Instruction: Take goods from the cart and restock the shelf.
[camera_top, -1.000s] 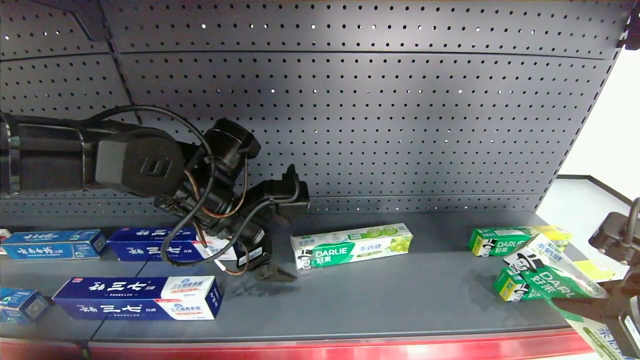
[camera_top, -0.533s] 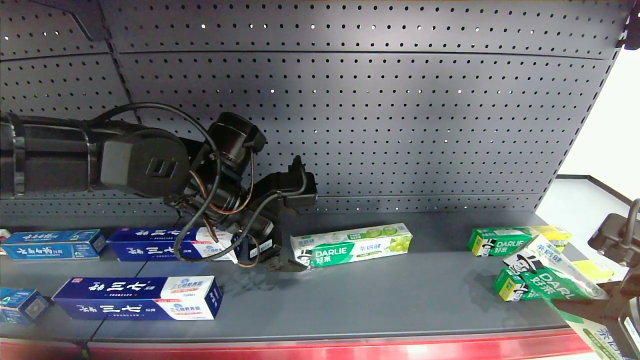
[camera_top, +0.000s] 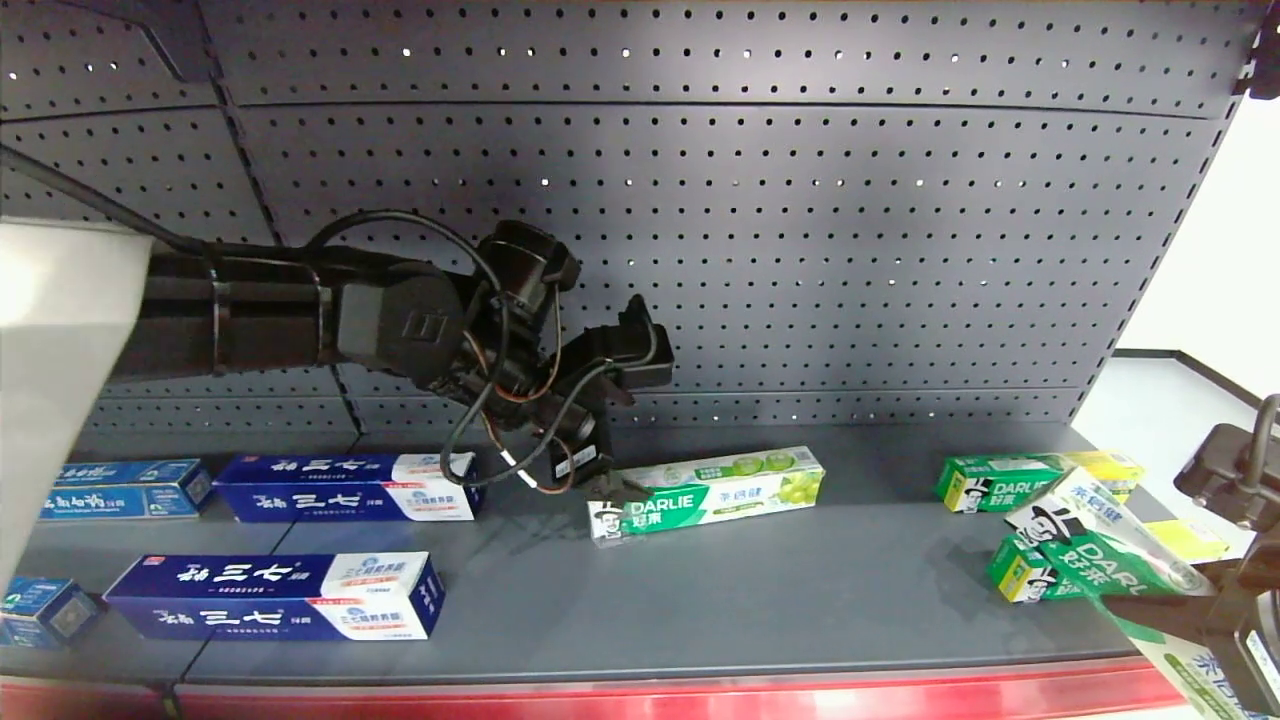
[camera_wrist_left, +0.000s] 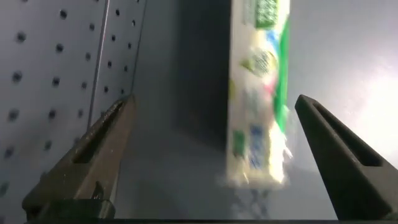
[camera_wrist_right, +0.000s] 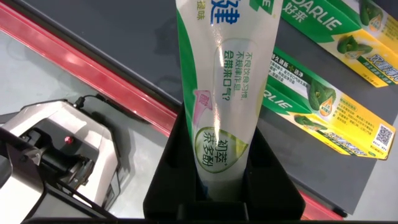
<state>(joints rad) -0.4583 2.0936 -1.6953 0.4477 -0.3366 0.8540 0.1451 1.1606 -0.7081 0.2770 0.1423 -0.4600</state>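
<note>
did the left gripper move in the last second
Yes. The left gripper moved right and farther back, reaching the left end of the middle green box, which stayed put.

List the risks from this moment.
1. The open left gripper sits at the end of the green-and-white toothpaste box lying mid-shelf, one finger near the grey perforated back panel; closing off-centre could skew the box.
2. The right gripper holds another green-and-white toothpaste box close to the green boxes at the shelf's right end; lowering it could shove them toward the red front edge.
</note>
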